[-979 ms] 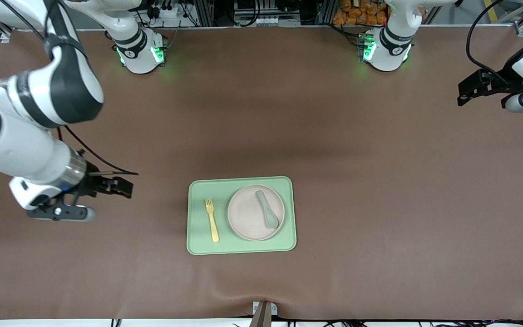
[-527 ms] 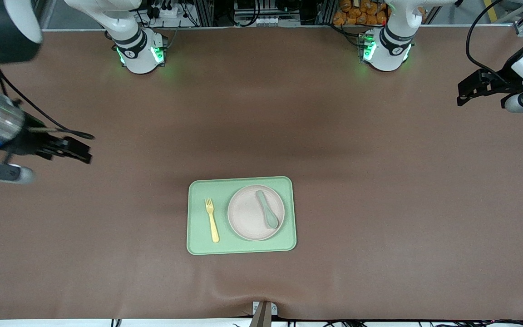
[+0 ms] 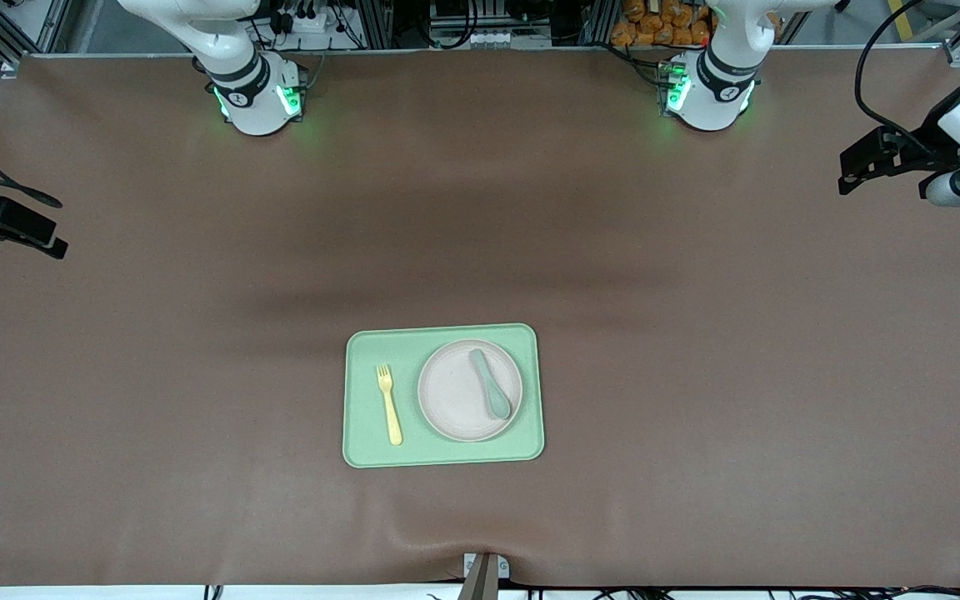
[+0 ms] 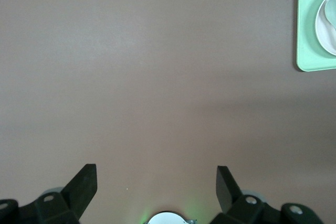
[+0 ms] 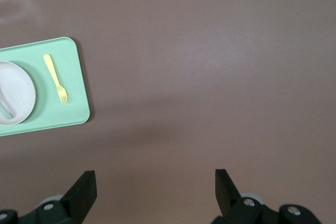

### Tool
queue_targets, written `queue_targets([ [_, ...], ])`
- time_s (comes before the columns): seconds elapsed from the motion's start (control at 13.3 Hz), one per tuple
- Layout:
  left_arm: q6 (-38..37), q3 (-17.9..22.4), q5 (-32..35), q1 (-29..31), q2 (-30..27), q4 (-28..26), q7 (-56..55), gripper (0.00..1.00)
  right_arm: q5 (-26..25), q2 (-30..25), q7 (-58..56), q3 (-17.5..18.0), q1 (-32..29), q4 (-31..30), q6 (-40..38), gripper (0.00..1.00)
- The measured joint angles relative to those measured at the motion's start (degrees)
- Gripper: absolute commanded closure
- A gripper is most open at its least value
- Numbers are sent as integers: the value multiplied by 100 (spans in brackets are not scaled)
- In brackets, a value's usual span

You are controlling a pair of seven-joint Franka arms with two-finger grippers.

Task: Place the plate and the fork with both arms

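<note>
The pale cream plate [image 3: 459, 396] lies on a light-green tray [image 3: 362, 450] near the table's middle, nearer the front camera. The pale-yellow fork [image 3: 389, 404] lies on the tray beside the plate, toward the right arm's end. My right gripper [image 3: 47, 236] is open and empty, up over the table's edge at the right arm's end, well away from the tray. Its wrist view shows the fork [image 5: 55, 78], plate [image 5: 18, 95] and open gripper [image 5: 155, 182]. My left gripper [image 3: 848, 171] waits open and empty over the left arm's end; it also shows in the left wrist view [image 4: 156, 182].
A grey-green spoon [image 3: 490, 385] lies in the plate. The brown mat [image 3: 697, 350] covers the whole table. The arm bases [image 3: 259, 96] stand along the edge farthest from the front camera. The tray's corner [image 4: 307, 24] shows in the left wrist view.
My right arm has swung away from the tray toward its own end of the table, and most of it has left the front view. The left arm, tray, plate and fork have not moved.
</note>
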Motion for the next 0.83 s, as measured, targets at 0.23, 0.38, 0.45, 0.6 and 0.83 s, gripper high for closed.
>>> queue_targets([
  [0.23,0,2,0,2,0,0,0,0,3,-344,116,130,16,-524,47,0],
  [0.38,0,4,0,3,0,0,0,0,-64,-423,255,243,22,-583,-109,0],
  [0.45,0,5,0,3,0,0,0,0,-163,-432,262,254,22,-568,-107,0],
  [0.6,0,5,0,3,0,0,0,0,-347,-415,262,236,12,-411,-93,0],
  [0.83,0,5,0,3,0,0,0,0,-377,-384,262,216,7,-148,-154,0],
])
